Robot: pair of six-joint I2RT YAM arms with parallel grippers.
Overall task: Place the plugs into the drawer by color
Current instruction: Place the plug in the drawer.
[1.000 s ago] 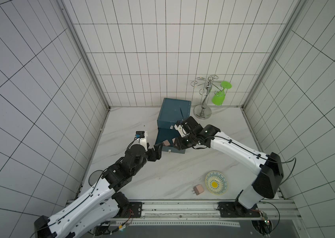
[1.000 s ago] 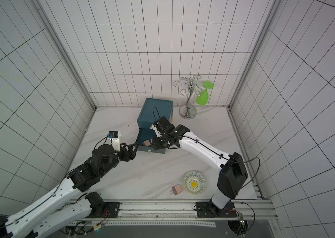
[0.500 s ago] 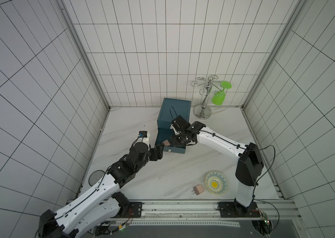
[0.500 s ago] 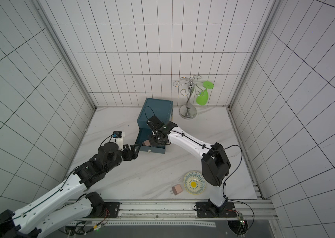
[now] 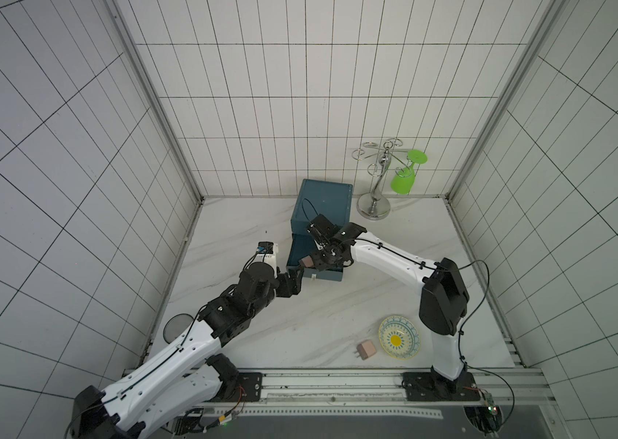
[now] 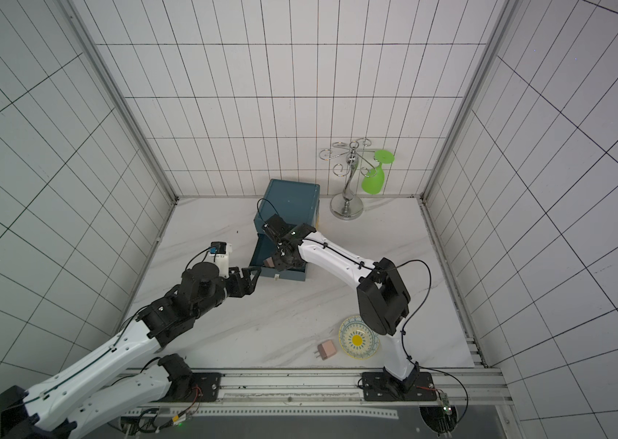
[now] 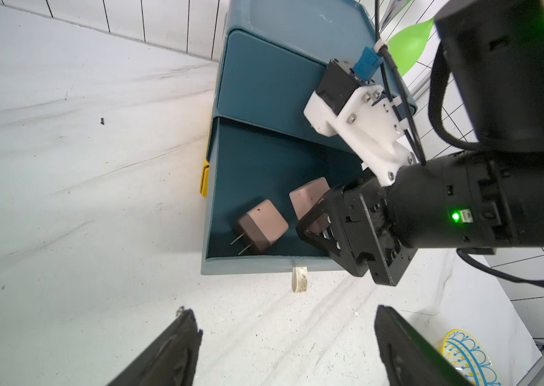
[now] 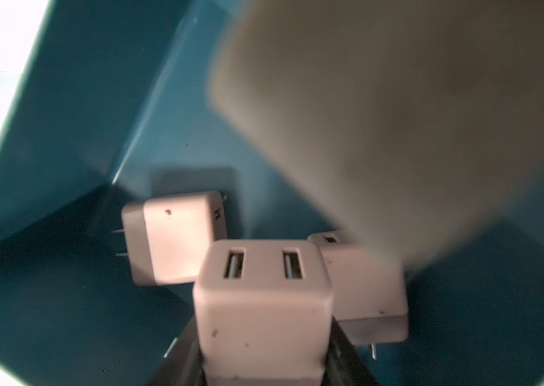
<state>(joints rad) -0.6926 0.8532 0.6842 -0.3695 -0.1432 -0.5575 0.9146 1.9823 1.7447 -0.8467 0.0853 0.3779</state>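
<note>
The teal drawer unit (image 5: 322,205) stands at the back with its lower drawer (image 5: 301,252) (image 7: 264,160) pulled out. My right gripper (image 5: 309,262) (image 8: 264,367) reaches into it, shut on a pinkish-beige plug (image 8: 264,300) (image 6: 269,263). In the right wrist view two more pink plugs lie on the drawer floor, one (image 8: 177,237) to one side of the held plug and one (image 8: 367,290) to the other. A further pink plug (image 5: 366,349) (image 6: 326,350) lies on the table. My left gripper (image 5: 296,279) (image 7: 284,310) hovers open and empty just before the drawer front.
A patterned dish (image 5: 398,342) sits near the front right beside the loose plug. A metal glass rack (image 5: 376,205) with a green glass (image 5: 402,182) stands at the back right. The drawer front carries a small white pull tab (image 7: 299,279). Tiled walls enclose the table.
My right gripper has shifted a little left over the open drawer with the plug in it, and its elbow has swung inward. The left arm has barely moved.
</note>
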